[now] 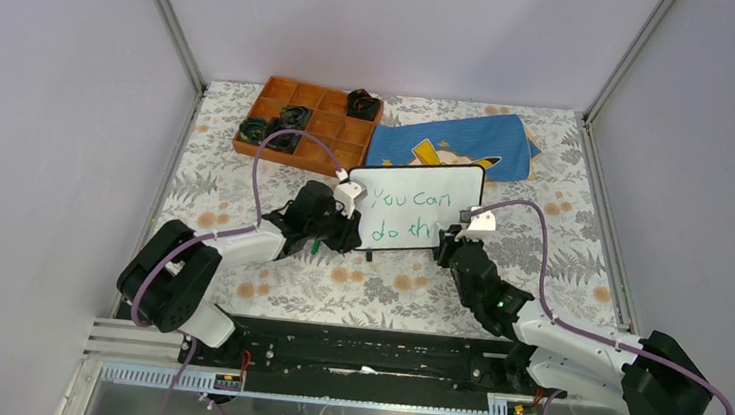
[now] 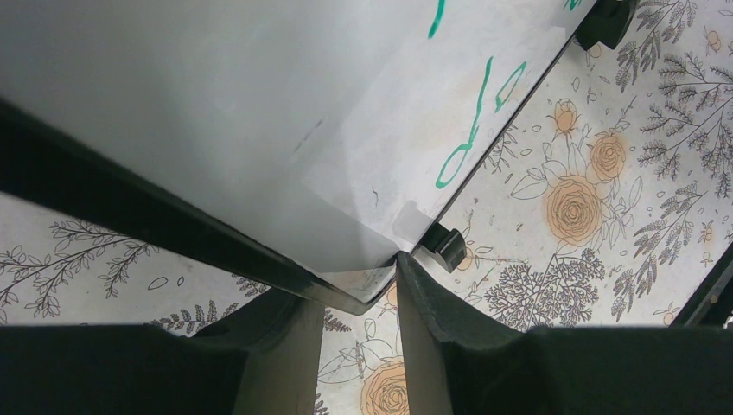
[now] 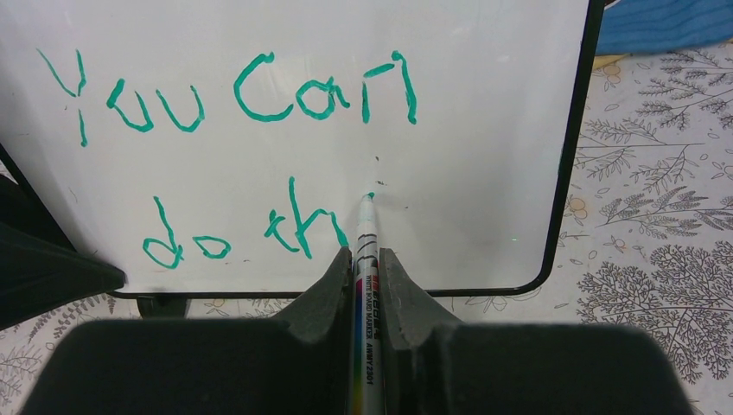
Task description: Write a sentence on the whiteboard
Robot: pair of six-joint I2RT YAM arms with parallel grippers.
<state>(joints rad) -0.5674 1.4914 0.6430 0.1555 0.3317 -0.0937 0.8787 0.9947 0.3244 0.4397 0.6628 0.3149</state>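
The whiteboard (image 1: 414,207) stands upright on its black feet at mid-table, black-framed. The sentence (image 3: 233,95) on it, in green, reads "You can" over "do th". My left gripper (image 1: 348,220) is at the board's lower left corner; the left wrist view shows that corner of the whiteboard (image 2: 216,104) pinched between the jaws of this gripper (image 2: 363,290). My right gripper (image 3: 365,256) is shut on a silver whiteboard marker (image 3: 366,226). Its tip rests on the whiteboard (image 3: 484,130) just right of "th".
An orange compartment tray (image 1: 306,122) with several black parts sits at the back left. A blue cloth (image 1: 449,144) with yellow print lies behind the board. Enclosure walls stand on both sides and behind. One black foot (image 2: 445,244) of the board sits close to my left fingers.
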